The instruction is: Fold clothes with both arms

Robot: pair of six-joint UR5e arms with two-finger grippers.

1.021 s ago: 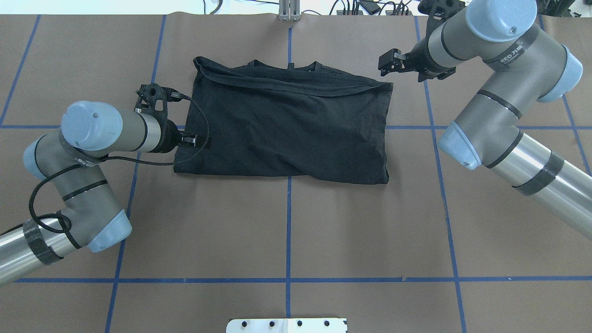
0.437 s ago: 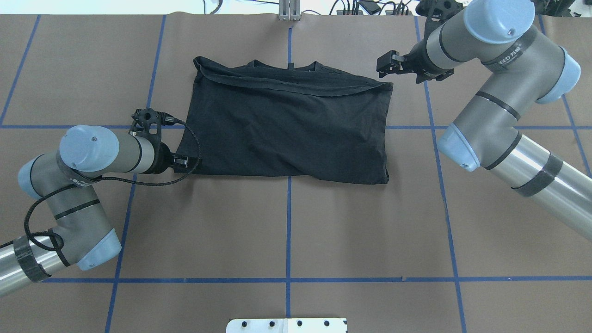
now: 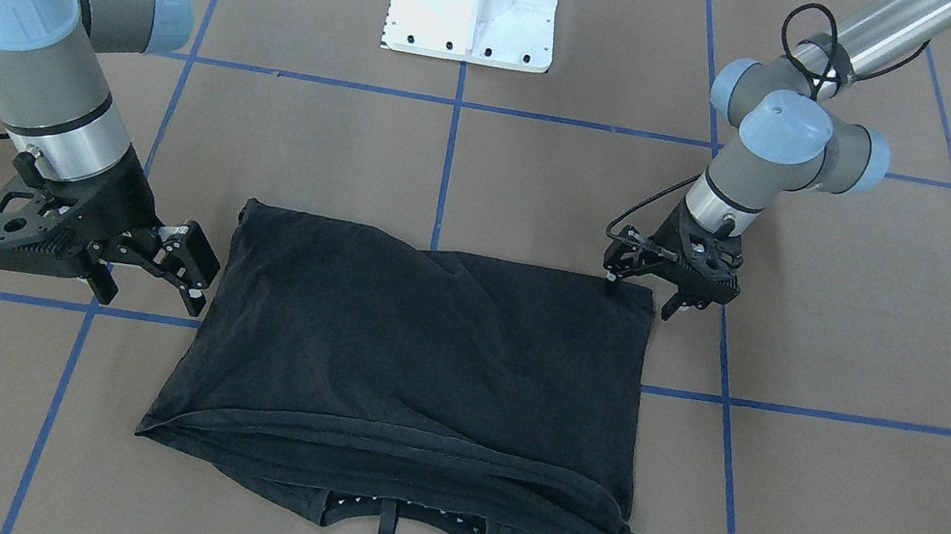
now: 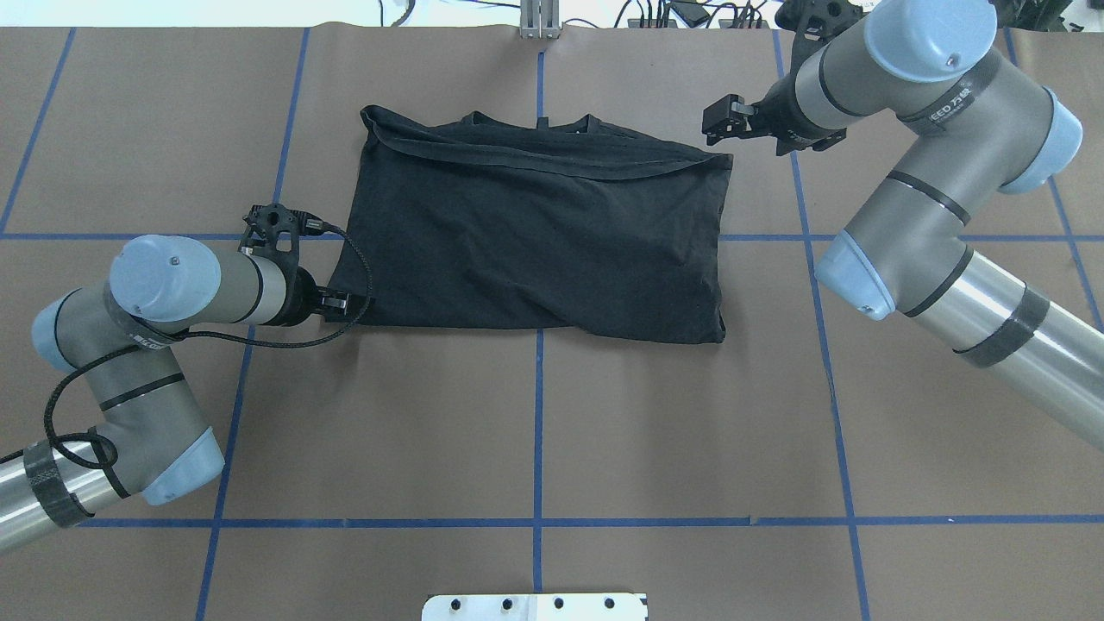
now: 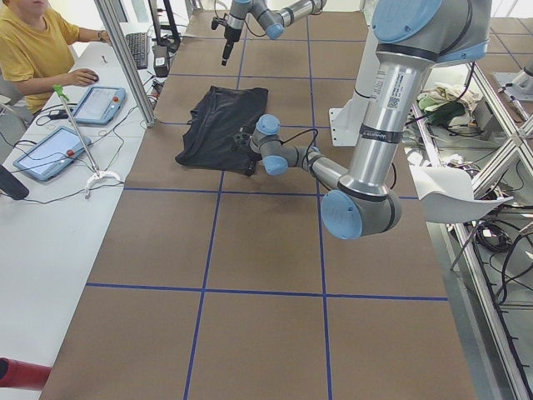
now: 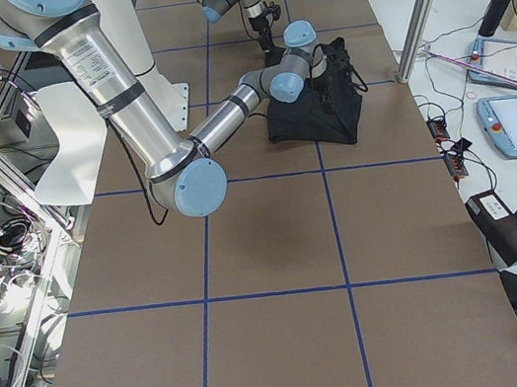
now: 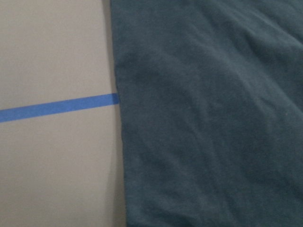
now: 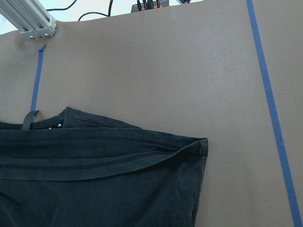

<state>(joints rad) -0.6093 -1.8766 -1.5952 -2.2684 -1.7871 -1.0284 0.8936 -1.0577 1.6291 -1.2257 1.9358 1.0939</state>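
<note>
Nearest the robot, the white metal pedestal base (image 4: 535, 606) sat at the edge of the brown paper-covered table (image 4: 535, 431), which was crossed by a grid of blue tape lines (image 4: 538, 405). Beyond it, the silver-grey left arm (image 4: 164, 280) with light blue joint caps reached in low. Its black two-finger left gripper (image 4: 343, 302) pointed down at the near left corner of the black short-sleeved cotton T-shirt (image 4: 535, 233). The jaws stood apart with nothing clasped. One finger (image 3: 612, 276) was at the cloth's corner and the other was over bare table just beside the edge.

The T-shirt lay flat in the middle of the table, folded into a rough rectangle. A doubled hem ran along its far side, and the collar (image 4: 542, 123) peeked out past that.

Farther off, the matching silver-grey right arm (image 4: 931, 172) bent in from the right. Its black two-finger right gripper (image 4: 716, 123) hung just beside the shirt's far right corner. The jaws were spread, it held nothing, and it was clear of the fabric.
</note>
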